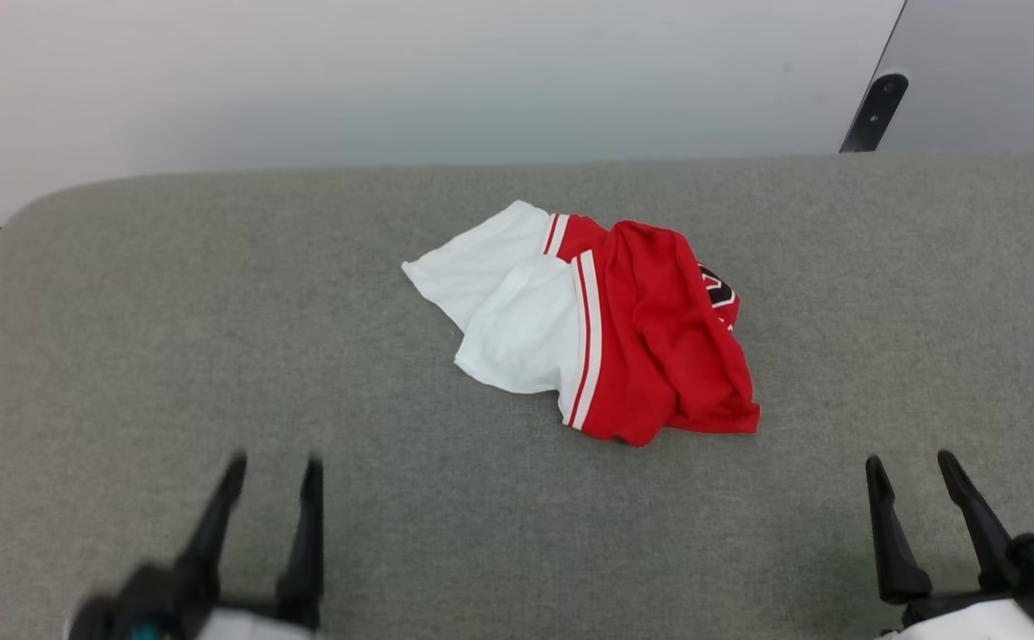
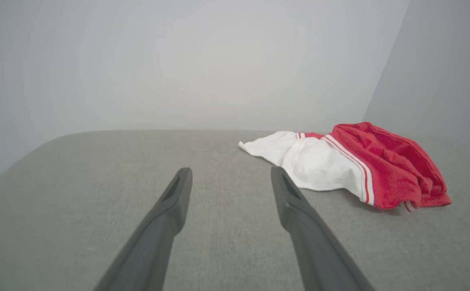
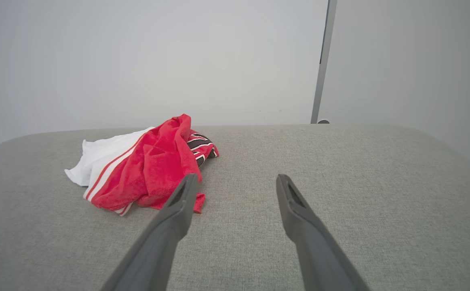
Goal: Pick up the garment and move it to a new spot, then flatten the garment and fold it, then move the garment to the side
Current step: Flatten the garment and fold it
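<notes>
A crumpled red-and-white T-shirt (image 1: pixel 605 329) lies near the middle of the grey padded bench (image 1: pixel 170 338). A black-and-white print, perhaps lettering, peeks out at the shirt's far right edge. Nearer than the shirt, off to either side, the left jaws and right jaws stand wide open, holding nothing.
</notes>
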You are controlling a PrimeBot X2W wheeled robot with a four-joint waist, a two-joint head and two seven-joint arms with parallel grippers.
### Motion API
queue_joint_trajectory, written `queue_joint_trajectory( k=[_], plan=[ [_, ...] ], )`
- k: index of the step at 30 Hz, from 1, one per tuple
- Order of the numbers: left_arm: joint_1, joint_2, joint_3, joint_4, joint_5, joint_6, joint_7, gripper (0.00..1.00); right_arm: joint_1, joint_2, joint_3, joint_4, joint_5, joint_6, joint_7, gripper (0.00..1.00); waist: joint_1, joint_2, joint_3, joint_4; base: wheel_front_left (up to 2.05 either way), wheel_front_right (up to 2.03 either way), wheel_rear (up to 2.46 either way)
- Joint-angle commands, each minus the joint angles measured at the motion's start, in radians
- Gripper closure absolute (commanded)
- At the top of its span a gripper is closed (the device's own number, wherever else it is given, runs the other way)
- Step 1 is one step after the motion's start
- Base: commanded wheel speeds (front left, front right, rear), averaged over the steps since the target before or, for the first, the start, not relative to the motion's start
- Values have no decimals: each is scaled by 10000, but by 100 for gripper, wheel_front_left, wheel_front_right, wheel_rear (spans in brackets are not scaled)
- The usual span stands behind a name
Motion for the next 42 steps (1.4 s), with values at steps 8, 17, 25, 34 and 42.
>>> queue_joint_trajectory(
  k=[8, 17, 25, 34, 42],
  plan=[
    [-4263, 2238, -1708, 400, -672, -70, 889, 0, -627, 229, 304, 12, 6, -14, -300, 0, 0, 0, 801, -381, 0, 0, 0],
    [-8968, 4214, -4993, 3216, -4447, -62, 4086, 0, -1239, 401, 551, 502, 109, -14, -654, 0, 0, 0, 1573, -1079, 0, 0, 0],
    [-10867, 4670, -7581, 4942, -7338, -65, 7298, 0, -1681, 489, 706, 771, 160, -14, -826, 0, 0, 0, 2109, -1490, 0, 0, 0],
    [-11956, 4887, -9050, 5898, -9012, -66, 9052, 0, -2022, 534, 910, 905, 149, -14, -885, 0, 0, 0, 2531, -1804, 0, 0, 0],
    [-12231, 4972, -9694, 6106, -9951, -66, 9115, 0, -2106, 561, 909, 823, 158, -14, -894, 0, 0, 0, 2640, -1882, 0, 0, 0]
  ],
)
